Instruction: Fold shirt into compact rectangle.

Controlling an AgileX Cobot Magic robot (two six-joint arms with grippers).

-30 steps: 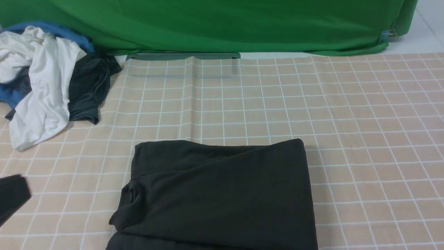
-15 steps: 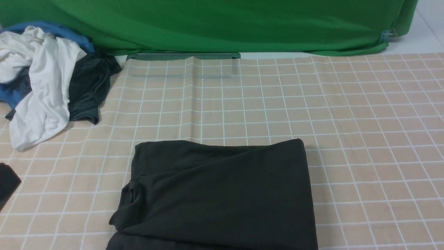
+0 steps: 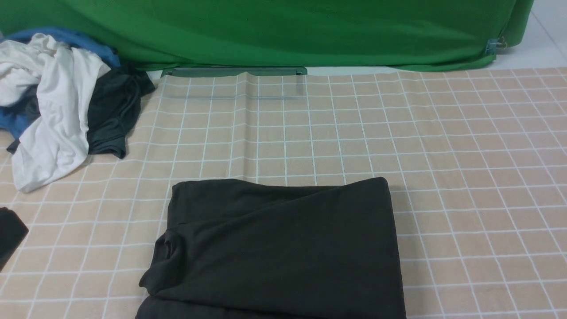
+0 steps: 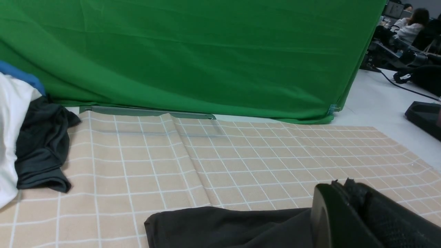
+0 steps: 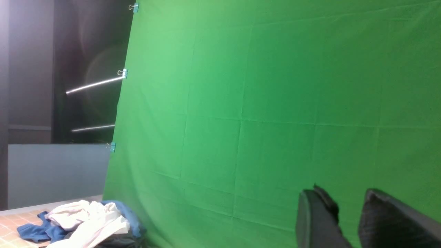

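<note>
The black shirt (image 3: 279, 248) lies folded into a rough rectangle at the near middle of the checked cloth. Its print is hidden and a bunched fold sits at its left edge. The left wrist view shows its far edge (image 4: 220, 225). My left gripper (image 3: 11, 232) pokes in at the front view's far left, well clear of the shirt. In its wrist view the left gripper (image 4: 341, 184) has its jaws pressed together on nothing. My right gripper (image 5: 344, 194) is raised, facing the green backdrop, with an empty gap between its fingers. It is outside the front view.
A pile of white, blue and dark grey clothes (image 3: 57, 106) sits at the back left of the beige checked tablecloth (image 3: 443, 155). A green backdrop (image 3: 283, 31) hangs along the far edge. The cloth's right edge meets white table top.
My left gripper is still at the left edge of the front view, away from the shirt, and has barely moved in the last half second. The shirt has not moved.
</note>
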